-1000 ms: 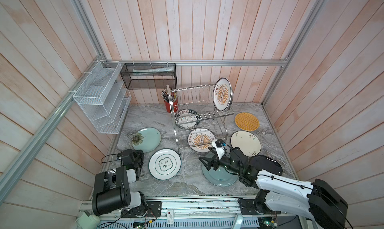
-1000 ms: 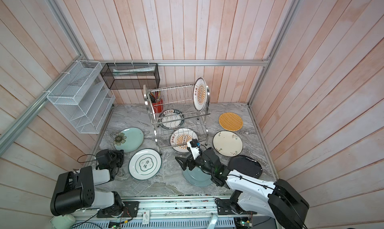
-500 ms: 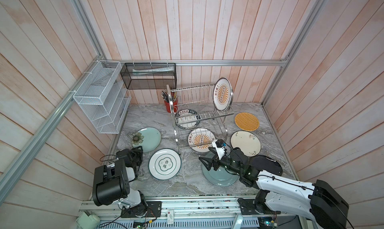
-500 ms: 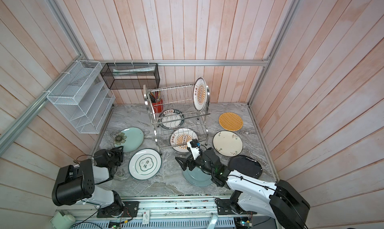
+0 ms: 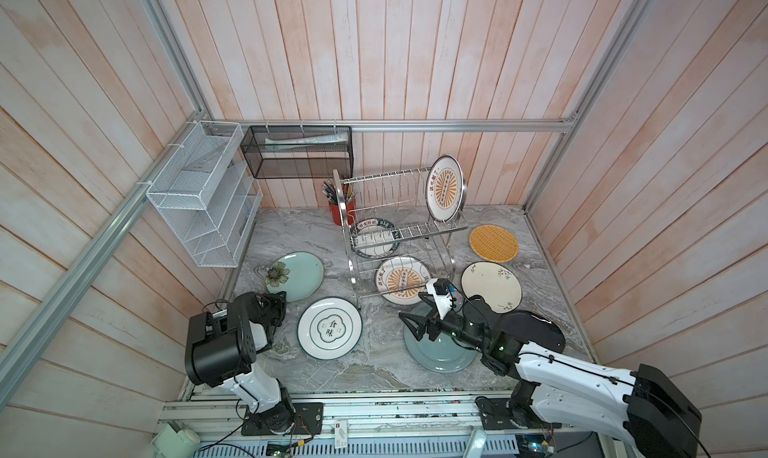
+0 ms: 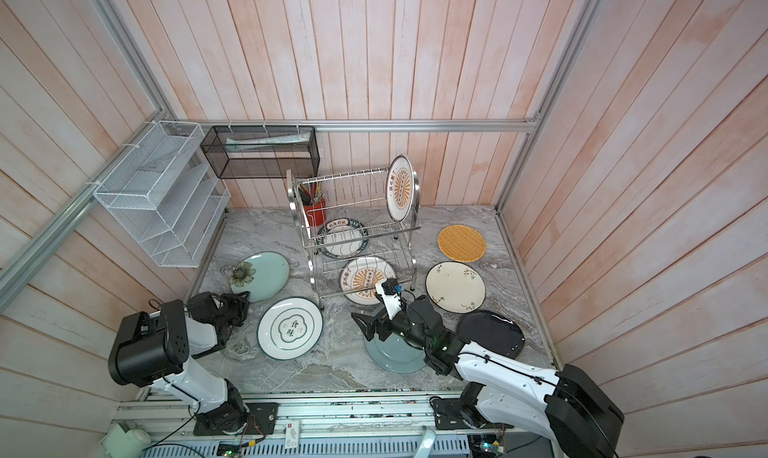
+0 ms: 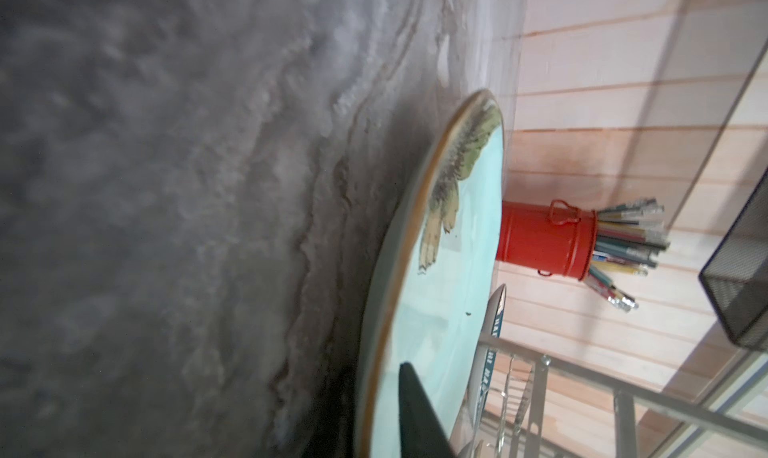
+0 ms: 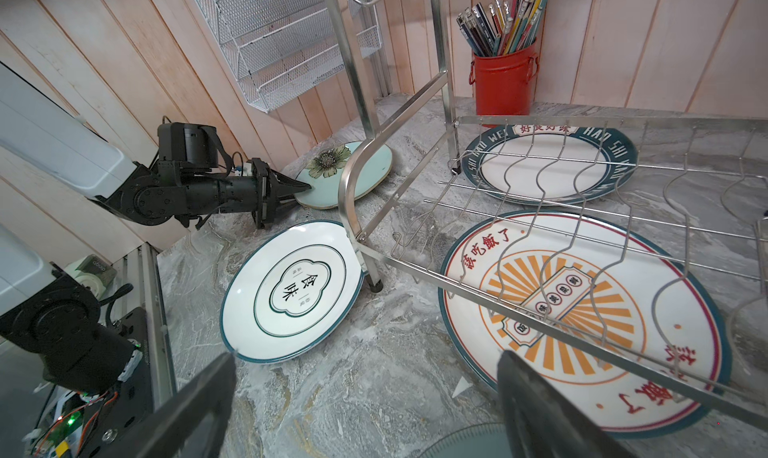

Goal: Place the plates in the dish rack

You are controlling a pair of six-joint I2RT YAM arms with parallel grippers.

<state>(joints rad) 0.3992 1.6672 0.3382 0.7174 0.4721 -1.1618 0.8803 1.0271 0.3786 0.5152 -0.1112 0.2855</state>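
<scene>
Dish rack (image 5: pixel 415 230), two-tier steel wire: stands toward the far edge of the counter (image 5: pixel 374 379), about midway along it. Upper tier holds one upright sunburst plate (image 5: pixel 445 188), set between the prongs at the rack's right end.

Flat on the counter beneath the lower tier: second sunburst plate (image 5: pixel 401 279) on the near side, lettered dark-rimmed plate (image 5: pixel 376 248) on the far side.

Pale green flower plate (image 5: pixel 297 275): toward the left edge. Left jaws closed on its near rim, one finger (image 7: pixel 415 414) lying over the face.

White green-ringed plate (image 5: pixel 329 328): flat, just beside the rack's near left foot.

Blue-grey plate (image 5: pixel 432 354): flat by the near edge, under the right arm (image 5: pixel 469 331). Right jaws spread wide, holding nothing, raised above the counter and facing the rack.

Black plate (image 5: pixel 536 331): toward the near right corner.

Cream floral plate (image 5: pixel 490 287): between black plate and rack.

Yellow woven disc (image 5: pixel 493 243): toward the far right corner.

Red pot of pens (image 5: pixel 343 211): at the far edge, by the rack's left end frame.

White mesh organiser (image 5: pixel 199 194) and black mesh basket (image 5: pixel 297 153): on the walls at the far left corner.
</scene>
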